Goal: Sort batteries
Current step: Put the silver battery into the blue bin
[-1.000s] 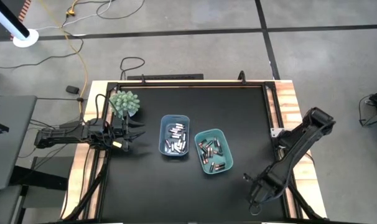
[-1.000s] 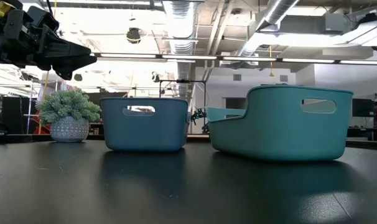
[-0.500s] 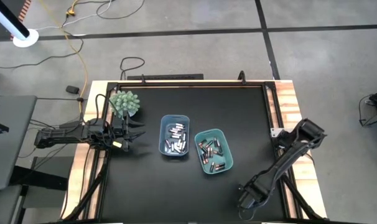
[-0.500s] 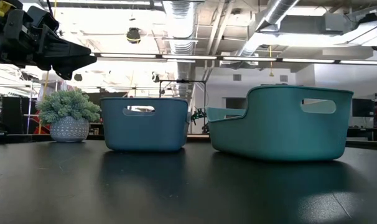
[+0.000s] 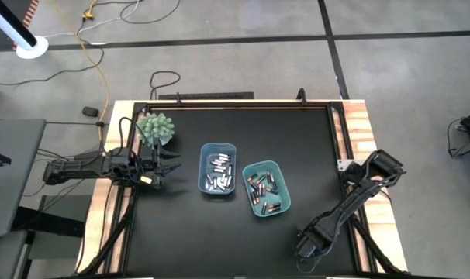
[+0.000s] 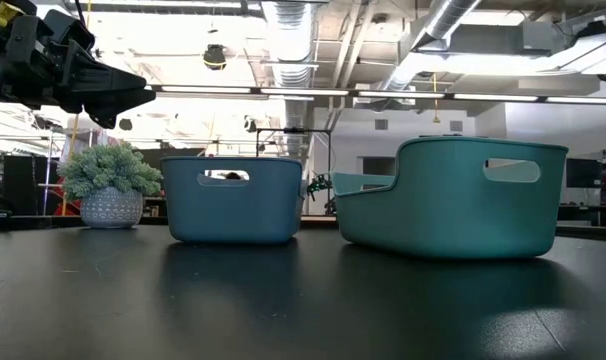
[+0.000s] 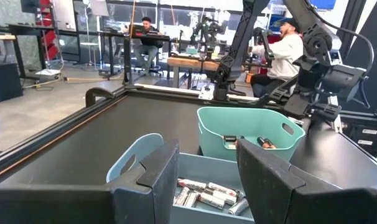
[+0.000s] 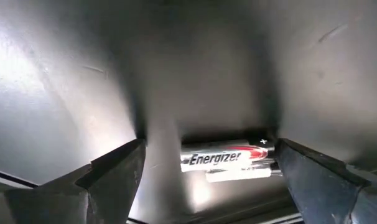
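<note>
Inside, 2 bins (image 5: 218, 149) (image 5: 275, 167), sorted batteries (image 5: 219, 173)

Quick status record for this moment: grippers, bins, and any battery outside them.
left gripper: open, empty, raised off the table between the potted plant and the blue bin
right gripper: open, low at the table's near right edge
loose battery: silvery, lying on the table between the right gripper's fingers, not gripped
blue bin: holds batteries
teal bin: holds batteries, beside the blue bin
</note>
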### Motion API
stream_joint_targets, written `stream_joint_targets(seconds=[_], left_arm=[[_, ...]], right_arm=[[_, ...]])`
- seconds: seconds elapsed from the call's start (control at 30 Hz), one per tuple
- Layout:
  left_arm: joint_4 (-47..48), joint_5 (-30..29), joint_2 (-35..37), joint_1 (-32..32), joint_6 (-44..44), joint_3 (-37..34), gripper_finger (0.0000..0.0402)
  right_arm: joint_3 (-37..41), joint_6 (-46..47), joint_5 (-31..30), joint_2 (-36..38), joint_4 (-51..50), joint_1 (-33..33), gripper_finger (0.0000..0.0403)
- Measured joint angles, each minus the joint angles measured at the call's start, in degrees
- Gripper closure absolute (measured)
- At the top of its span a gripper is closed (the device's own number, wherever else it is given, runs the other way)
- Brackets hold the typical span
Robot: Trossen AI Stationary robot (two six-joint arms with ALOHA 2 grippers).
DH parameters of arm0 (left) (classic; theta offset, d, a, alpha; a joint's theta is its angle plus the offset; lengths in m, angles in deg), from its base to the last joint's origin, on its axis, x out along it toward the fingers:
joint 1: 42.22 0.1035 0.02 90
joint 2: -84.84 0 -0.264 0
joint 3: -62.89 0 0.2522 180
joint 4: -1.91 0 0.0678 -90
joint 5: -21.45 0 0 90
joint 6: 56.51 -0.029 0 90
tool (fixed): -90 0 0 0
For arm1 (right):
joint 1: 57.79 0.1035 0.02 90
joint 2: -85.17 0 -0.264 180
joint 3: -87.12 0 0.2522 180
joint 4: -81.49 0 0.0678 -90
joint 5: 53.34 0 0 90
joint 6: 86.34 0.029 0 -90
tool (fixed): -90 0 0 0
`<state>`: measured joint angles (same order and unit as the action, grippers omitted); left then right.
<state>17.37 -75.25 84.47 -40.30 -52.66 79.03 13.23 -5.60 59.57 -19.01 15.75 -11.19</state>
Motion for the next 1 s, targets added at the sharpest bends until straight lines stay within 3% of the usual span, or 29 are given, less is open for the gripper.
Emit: stream_joint_targets(seconds=[0.47, 1.0], left_arm=[[0.0, 0.0, 0.0, 0.01, -0.02, 0.0, 0.0244], [0.0, 0.0, 0.0, 0.02, 0.0, 0.0, 0.0244]], right_arm=[[3.51, -0.3, 2.48, 0.26, 3.07, -0.34, 0.0028], [3.61, -4.49, 3.86, 0.09, 2.75, -0.3, 0.0093]])
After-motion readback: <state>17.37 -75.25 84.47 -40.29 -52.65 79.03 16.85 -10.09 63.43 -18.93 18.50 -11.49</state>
